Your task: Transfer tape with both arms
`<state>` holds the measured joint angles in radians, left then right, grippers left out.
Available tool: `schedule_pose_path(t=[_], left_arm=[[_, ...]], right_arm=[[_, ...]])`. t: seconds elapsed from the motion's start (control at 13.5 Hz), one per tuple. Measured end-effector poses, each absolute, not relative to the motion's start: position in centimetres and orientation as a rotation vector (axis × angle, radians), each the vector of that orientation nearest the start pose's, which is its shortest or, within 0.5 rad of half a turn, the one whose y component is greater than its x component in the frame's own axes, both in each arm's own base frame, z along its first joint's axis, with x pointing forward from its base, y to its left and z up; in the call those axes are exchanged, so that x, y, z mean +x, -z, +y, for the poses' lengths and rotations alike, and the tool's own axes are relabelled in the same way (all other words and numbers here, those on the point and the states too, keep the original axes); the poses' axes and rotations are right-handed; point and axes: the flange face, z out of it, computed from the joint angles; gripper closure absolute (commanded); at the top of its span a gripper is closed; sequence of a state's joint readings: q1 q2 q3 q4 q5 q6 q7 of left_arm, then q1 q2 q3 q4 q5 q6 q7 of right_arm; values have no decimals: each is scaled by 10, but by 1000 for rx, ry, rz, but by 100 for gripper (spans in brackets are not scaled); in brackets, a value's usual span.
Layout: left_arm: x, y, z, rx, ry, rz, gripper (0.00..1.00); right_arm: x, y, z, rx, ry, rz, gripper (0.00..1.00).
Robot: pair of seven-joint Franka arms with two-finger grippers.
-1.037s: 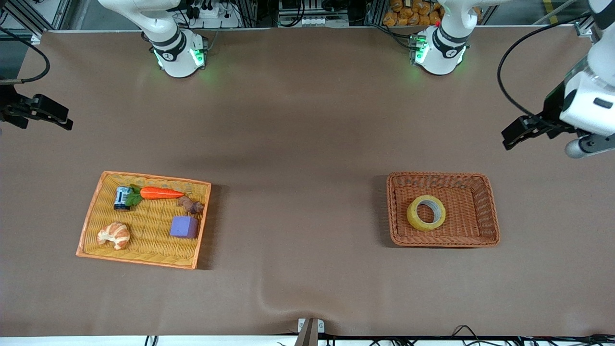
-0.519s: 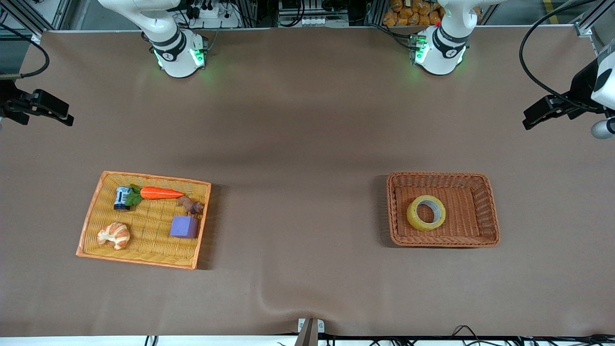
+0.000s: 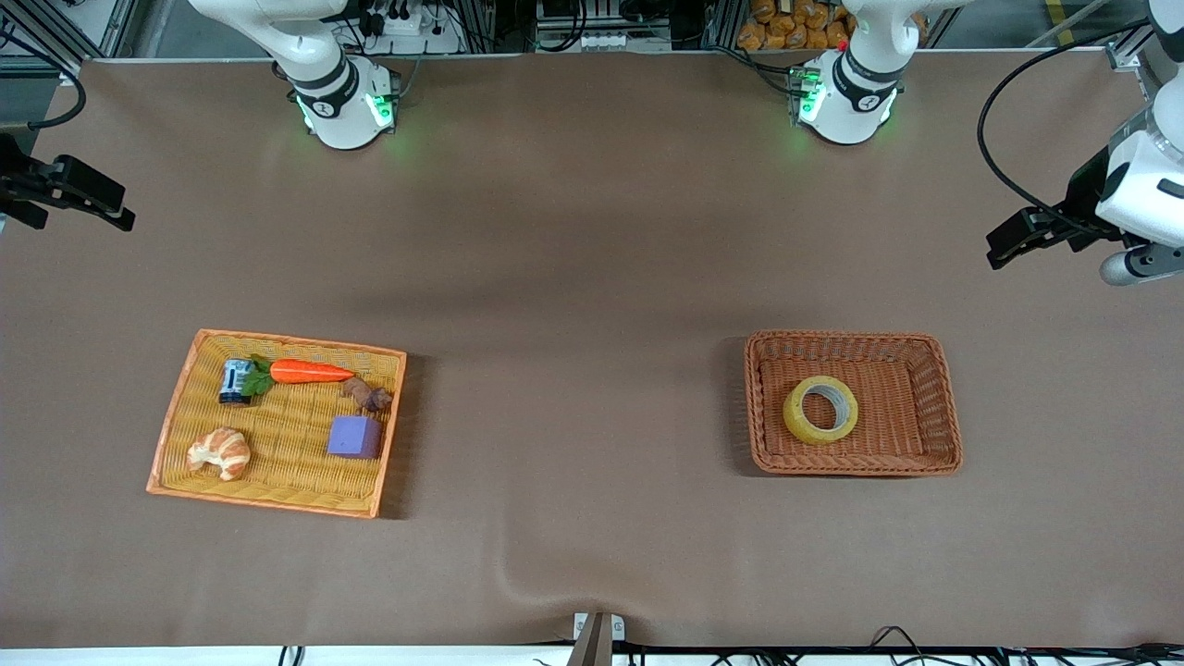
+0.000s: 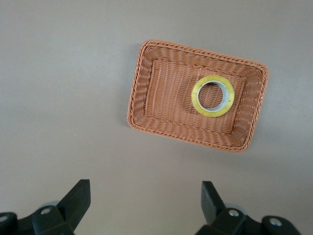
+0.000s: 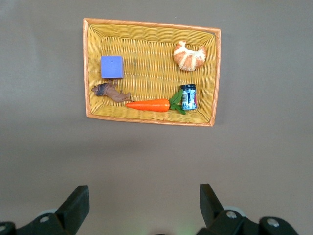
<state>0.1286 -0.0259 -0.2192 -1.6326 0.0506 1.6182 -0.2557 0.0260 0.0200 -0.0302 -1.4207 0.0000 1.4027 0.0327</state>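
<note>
The tape (image 3: 820,410) lies flat in the brown basket (image 3: 932,370), toward the left arm's end of the table, hole facing up. It sits near the basket's middle, clear of the walls as far as the left wrist view shows (image 4: 212,96).

The left gripper (image 3: 1008,242) hangs over bare table at that same end, well apart from the basket, fingers (image 4: 73,200) spread wide and empty. The right gripper (image 3: 88,196) hangs over the table edge at the right arm's end, also wide open, holding nothing (image 5: 142,205). Neither touches anything.

The yellow tray (image 3: 176,407) toward the right arm's end holds a carrot (image 3: 310,372), a croissant (image 3: 219,452), a purple cube (image 3: 354,437), a small jar (image 3: 235,380) and a brown lump (image 3: 367,395).

Handling, by judgement: the roll is probably light and stiff, with a rigid grey-white core and a smooth outer band that may be slick. Best hold is likely across the ring wall, one finger in the hole and one outside, descending from above. That leaves the rest of the ring free for the second gripper at handover. A span across the full outer width looks riskier, since the roll could pop out.
</note>
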Motion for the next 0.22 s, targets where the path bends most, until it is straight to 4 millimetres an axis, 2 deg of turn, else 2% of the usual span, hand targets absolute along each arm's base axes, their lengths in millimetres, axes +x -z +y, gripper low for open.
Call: schedule_pose_path(t=[0.22], left_arm=[[544,-620,-46,-3083,32,-114,0]], right_arm=[[543,-669,-2,-3141,-60,58,0]])
